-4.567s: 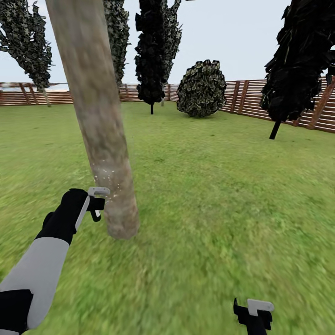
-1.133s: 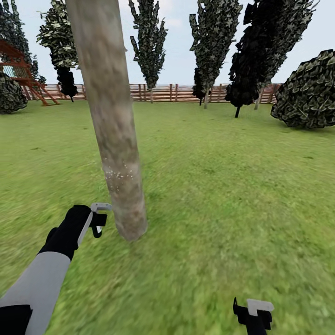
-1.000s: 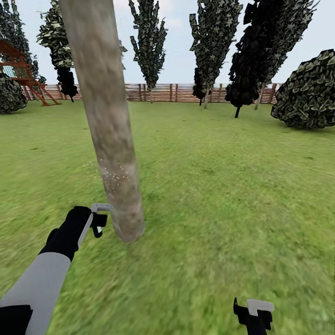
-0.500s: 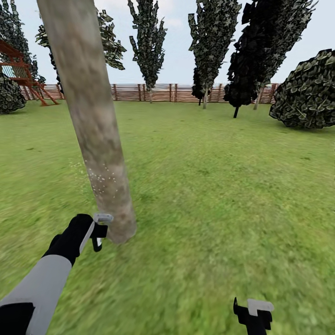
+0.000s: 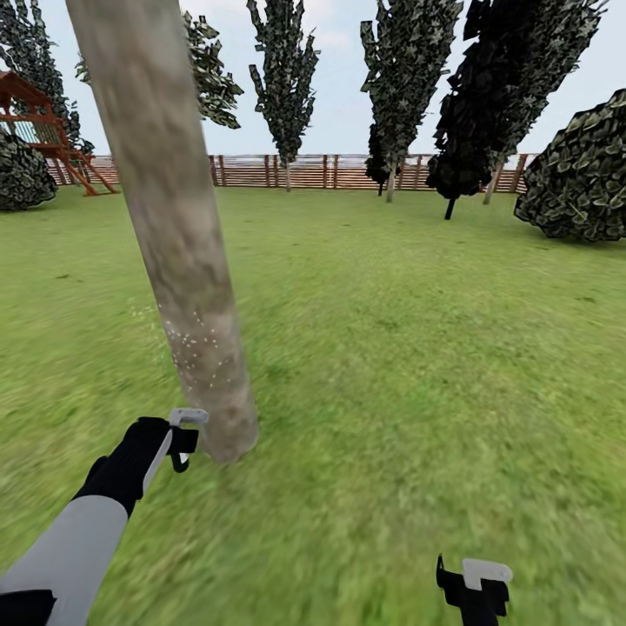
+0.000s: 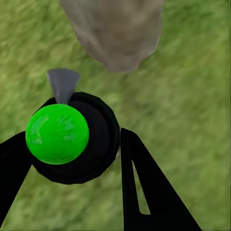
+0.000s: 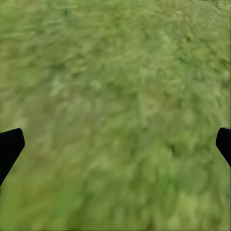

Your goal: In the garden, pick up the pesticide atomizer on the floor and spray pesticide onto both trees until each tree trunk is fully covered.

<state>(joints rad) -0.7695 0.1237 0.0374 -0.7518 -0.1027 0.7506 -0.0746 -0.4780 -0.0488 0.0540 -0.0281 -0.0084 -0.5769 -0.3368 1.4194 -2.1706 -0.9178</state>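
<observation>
- Your left end effector (image 5: 181, 432) is clamped on the sprayer (image 6: 72, 137), a round black body with a bright green cap and a grey nozzle, gripped between the two dark fingers (image 6: 144, 187).
- In the left wrist view the nozzle points toward the base of the tree trunk (image 5: 178, 252), which stands just beside the sprayer but apart from it.
- White specks dot the trunk in a band low down; the bark above that band looks bare, so I judge the coverage far from finished.
- To do this well, keep the nozzle aimed square at the bark, stay close without touching, and work upward and round the trunk instead of dwelling on the speckled patch.
- Your right end effector (image 5: 474, 584) hangs low over the lawn (image 5: 417, 365), spread wide with nothing between the fingertips (image 7: 9, 147).
- The ground is plain green grass, flat, with nothing near the trunk to catch the base.
- A slatted wooden fence (image 5: 287, 171) closes the far side, with tall dark trees in front, a round bush (image 5: 578, 174) to the right and a red play frame (image 5: 43, 126) far left.
</observation>
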